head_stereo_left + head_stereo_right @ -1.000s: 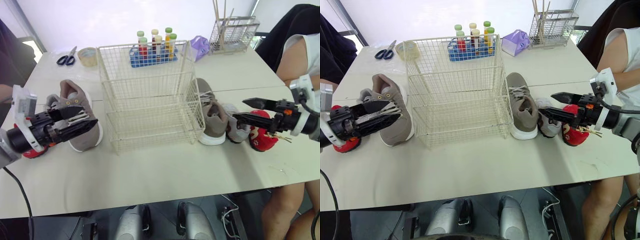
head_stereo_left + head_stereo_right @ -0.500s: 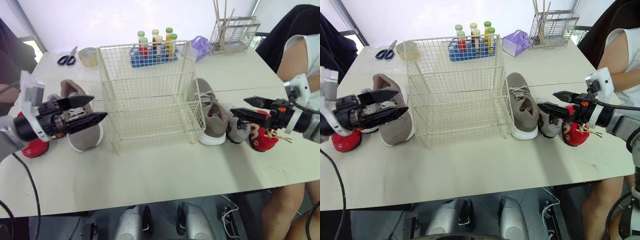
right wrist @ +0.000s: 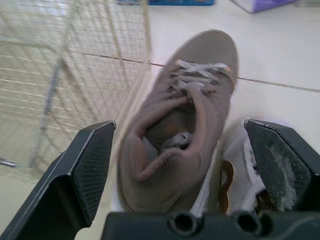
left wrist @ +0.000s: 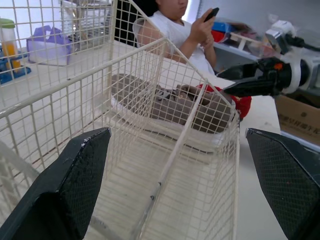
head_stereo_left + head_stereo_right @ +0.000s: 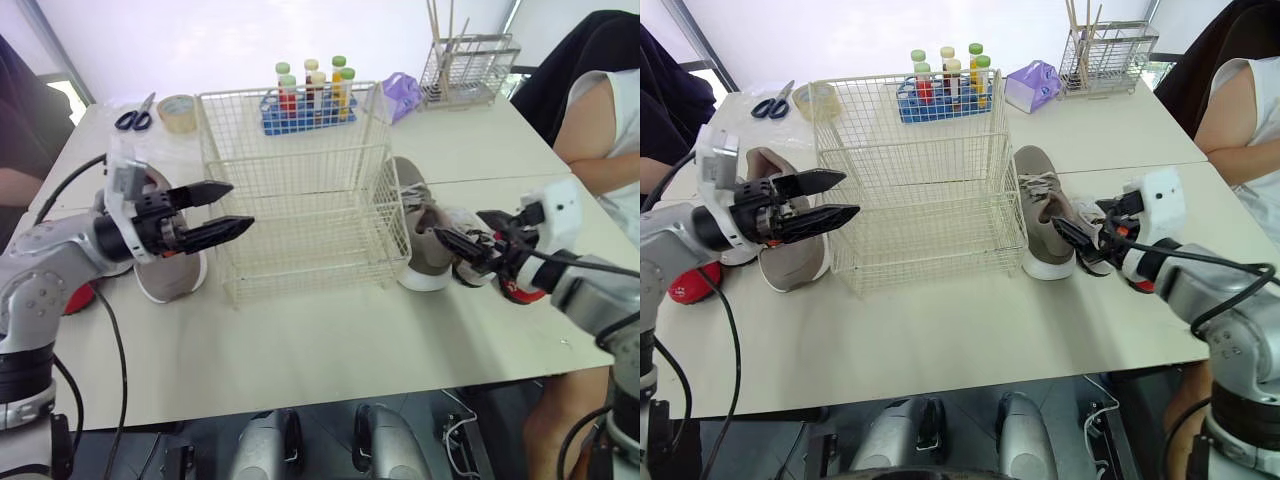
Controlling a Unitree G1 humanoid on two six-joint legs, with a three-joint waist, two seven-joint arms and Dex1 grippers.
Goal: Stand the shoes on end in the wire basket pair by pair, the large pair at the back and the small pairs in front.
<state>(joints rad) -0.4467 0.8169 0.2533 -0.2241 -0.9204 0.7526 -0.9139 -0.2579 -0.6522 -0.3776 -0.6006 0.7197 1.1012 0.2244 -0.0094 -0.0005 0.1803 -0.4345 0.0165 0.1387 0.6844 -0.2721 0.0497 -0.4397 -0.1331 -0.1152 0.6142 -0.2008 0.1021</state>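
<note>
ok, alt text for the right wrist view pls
The right gripper, wide open, faces a large taupe sneaker resting on its sole on the white table, heel end nearest the camera. The wire basket stands close beside the sneaker on one side, and a small pale shoe lies on the other.

The cream wire basket (image 5: pixel 290 94) stands upright in the middle of the worktop (image 5: pixel 330 345), its taller part at the far side. All the shoes seen lie outside it. A large taupe sneaker (image 5: pixel 1038 205) rests on its white sole just right of the basket, toe pointing away. A small white shoe (image 3: pixel 239 160) lies against that sneaker's right side, with a small red shoe (image 4: pixel 243 103) beyond it. The other large taupe sneaker (image 5: pixel 795 262) lies just left of the basket, and another small red shoe (image 5: pixel 682 284) further left.
</note>
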